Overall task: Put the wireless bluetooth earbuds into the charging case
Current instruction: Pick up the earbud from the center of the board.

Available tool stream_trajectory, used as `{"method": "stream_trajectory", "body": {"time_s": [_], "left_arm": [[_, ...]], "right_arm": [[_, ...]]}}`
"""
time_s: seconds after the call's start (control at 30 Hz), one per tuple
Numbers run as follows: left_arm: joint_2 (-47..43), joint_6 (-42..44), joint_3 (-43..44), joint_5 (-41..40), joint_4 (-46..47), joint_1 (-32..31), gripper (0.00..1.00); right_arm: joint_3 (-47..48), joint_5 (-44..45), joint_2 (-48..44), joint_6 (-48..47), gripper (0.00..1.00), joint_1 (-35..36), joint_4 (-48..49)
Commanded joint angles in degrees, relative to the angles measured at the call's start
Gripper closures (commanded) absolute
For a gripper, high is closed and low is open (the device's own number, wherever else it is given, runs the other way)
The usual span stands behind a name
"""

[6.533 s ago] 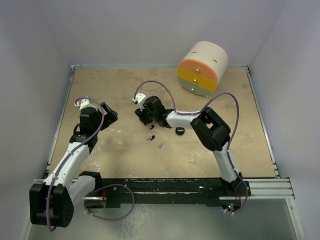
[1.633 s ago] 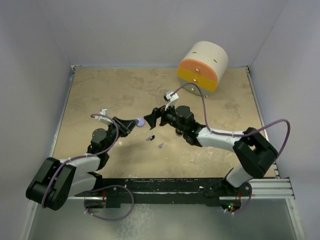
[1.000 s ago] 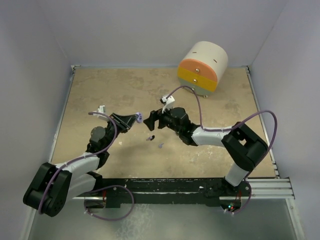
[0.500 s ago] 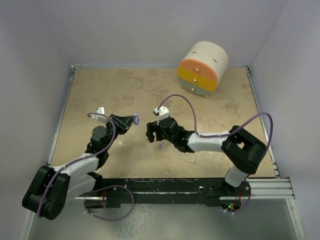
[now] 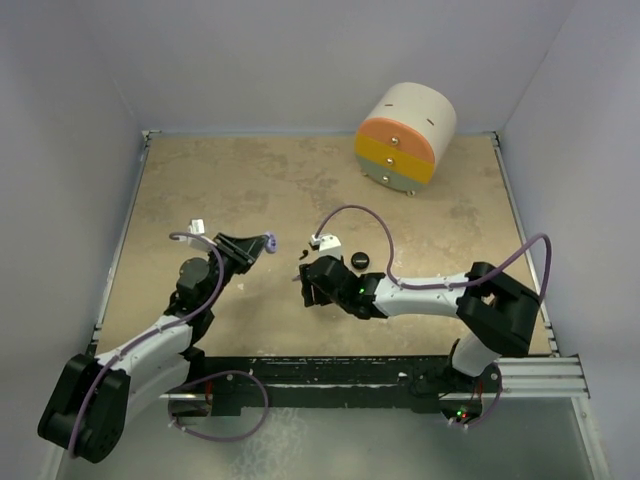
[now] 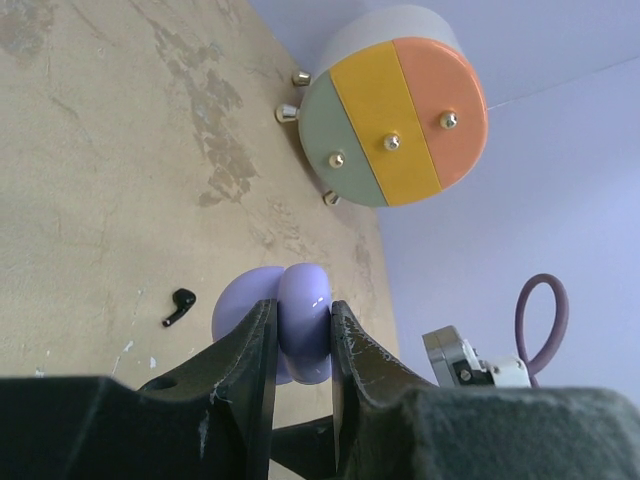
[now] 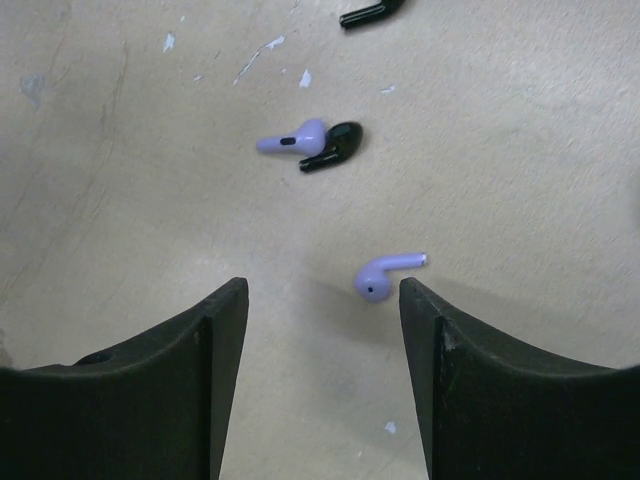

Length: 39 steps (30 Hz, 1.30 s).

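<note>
My left gripper (image 5: pixel 258 245) is shut on the lavender charging case (image 5: pixel 270 240), held off the table; in the left wrist view the case (image 6: pixel 300 340) sits pinched between both fingers of that gripper (image 6: pixel 303 308). My right gripper (image 7: pixel 320 295) hangs open, low over the table. One lavender earbud (image 7: pixel 385 275) lies between its fingers, close to the right one and untouched. Beyond it, a second lavender earbud (image 7: pixel 290 138) lies against a black earbud (image 7: pixel 333 148). Another black earbud (image 7: pixel 368 12) lies farther off, also seen from above (image 5: pixel 303 252). From above, the right gripper (image 5: pixel 307 285) hides one lavender earbud, and the other pokes out at its left.
A black round puck (image 5: pixel 359 260) lies just right of the right gripper. A round drawer unit (image 5: pixel 405 135) with orange, yellow and grey-green fronts stands at the back right. White walls enclose the table (image 5: pixel 200 180) on three sides.
The right gripper has drawn back toward the near edge and come over the lavender earbuds, its jaws narrowing. The left gripper holds the case almost where it was.
</note>
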Motion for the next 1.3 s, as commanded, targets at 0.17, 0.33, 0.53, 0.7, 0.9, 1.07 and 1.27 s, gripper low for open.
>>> {"method": "stream_trajectory", "body": {"time_s": [0.17,0.33,0.53,0.7,0.9,1.07,1.27], "left_arm": [[-2.4,-1.8,-1.5,2.0,1.7,0.3,1.0],[-4.3,-1.8,-1.9,1.7,0.4,0.3,1.0],[-4.7,-1.7,-1.9,1.6,0.0,0.3,1.0],[-4.3,-1.8,-2.2,1.6,0.8,0.3,1.0],[-4.5,-1.8,-2.3,1.6,0.6,0.3,1.0],[-4.7,-1.7,-2.3,1.6,0.4,0.4,1.0],[-5.0,-1.7,-2.4,1.7,0.3,0.3,1.0]], "right_arm": [[4.7,7.6,2.3,8.5,0.43,4.1,-10.8],[4.8,9.4,2.5,10.1,0.45,4.1,-13.4],[4.8,9.7,3.0,9.2,0.47,4.1,-13.1],[4.7,8.8,4.3,9.0,0.49,4.1,-12.4],[4.8,8.2,5.6,8.5,0.53,4.1,-11.0],[4.7,8.6,6.5,8.5,0.55,4.0,-10.8],[4.7,9.7,6.9,9.6,0.57,3.3,-11.2]]}}
